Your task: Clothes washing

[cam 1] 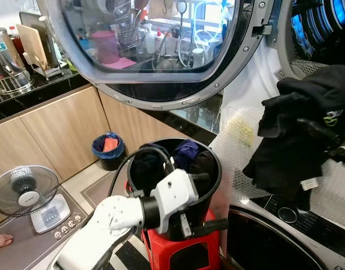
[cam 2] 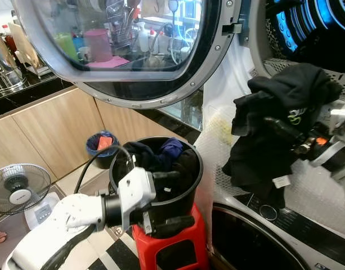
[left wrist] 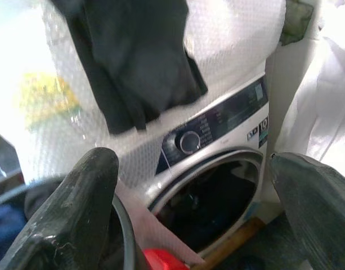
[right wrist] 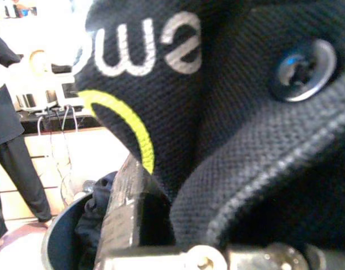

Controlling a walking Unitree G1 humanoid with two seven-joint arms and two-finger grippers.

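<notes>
A black bucket (cam 1: 218, 169) stands on a red stool (cam 1: 183, 252), holding dark clothes and a blue-purple piece (cam 1: 185, 152). My left gripper (cam 1: 203, 201) is open, its two fingers straddling the bucket's near right rim. In the left wrist view the open gripper (left wrist: 195, 214) faces the lower washer (left wrist: 217, 191). My right gripper (cam 2: 299, 138) is shut on a black garment (cam 2: 279, 129) with white and yellow print (right wrist: 138, 45). The garment hangs in front of the upper machine's drum opening (cam 2: 307, 28), beside its round glass door (cam 1: 155, 50), which is swung open.
Bubble wrap (cam 1: 240, 135) covers the machine's front. A floor fan (cam 1: 25, 191) and a small bin lined in blue (cam 1: 108, 147) stand at the left by wooden cabinets. A person's foot (cam 1: 0, 241) is at the left edge; a person (right wrist: 9, 129) stands behind.
</notes>
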